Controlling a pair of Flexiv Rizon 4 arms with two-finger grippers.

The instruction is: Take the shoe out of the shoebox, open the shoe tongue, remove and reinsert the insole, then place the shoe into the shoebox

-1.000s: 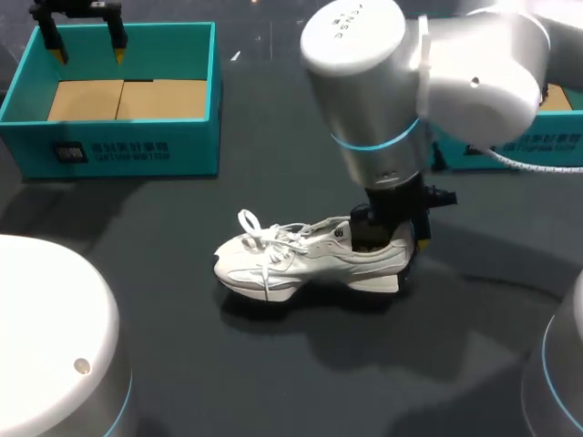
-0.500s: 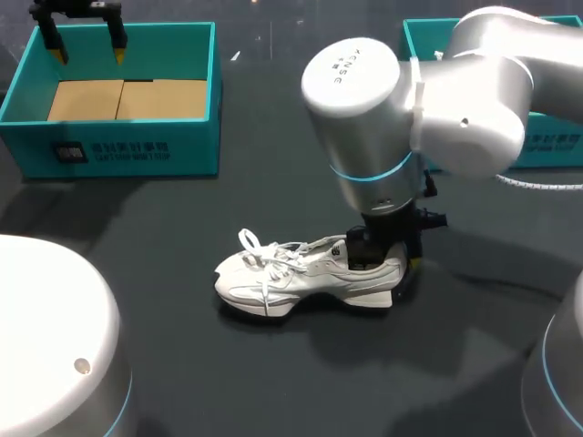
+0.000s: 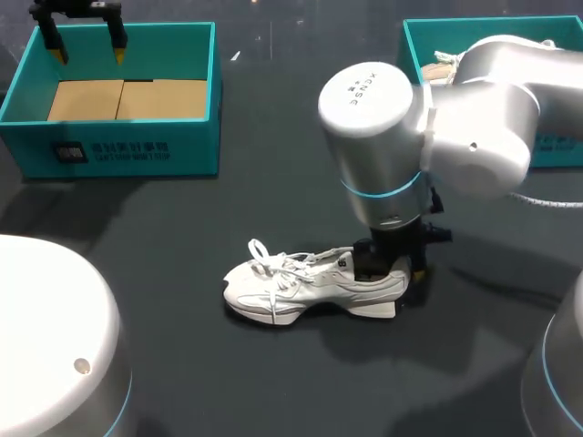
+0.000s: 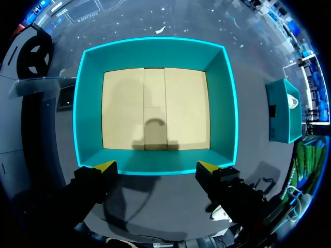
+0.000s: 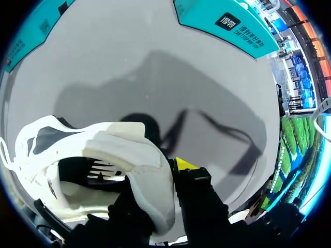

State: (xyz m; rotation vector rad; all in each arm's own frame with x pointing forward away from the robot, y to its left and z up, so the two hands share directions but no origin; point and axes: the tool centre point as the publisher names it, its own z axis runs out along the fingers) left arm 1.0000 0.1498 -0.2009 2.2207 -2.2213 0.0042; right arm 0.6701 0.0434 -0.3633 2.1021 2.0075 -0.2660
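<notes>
A white lace-up shoe [image 3: 301, 282] lies on its sole on the dark table, toe pointing left. My right gripper [image 3: 401, 269] is shut on the shoe's heel, one finger inside the opening and one yellow-tipped finger [image 5: 186, 165] outside. In the right wrist view the heel collar [image 5: 150, 155] sits clamped between the fingers, with the dark inside of the shoe beside it. My left gripper [image 3: 86, 36] hangs open over the far-left teal shoebox [image 3: 200, 100]. In the left wrist view it [image 4: 158, 168] stands above the near wall of that box [image 4: 155, 164], whose cardboard floor is bare.
A second teal box [image 3: 414, 41] stands at the back right, partly hidden by my right arm, with a pale item at its edge. It also shows as a small teal box [image 4: 283, 111] off to the side in the left wrist view.
My right arm has lowered the shoe toward the table, grip on the heel unchanged. The left arm has stayed still.
</notes>
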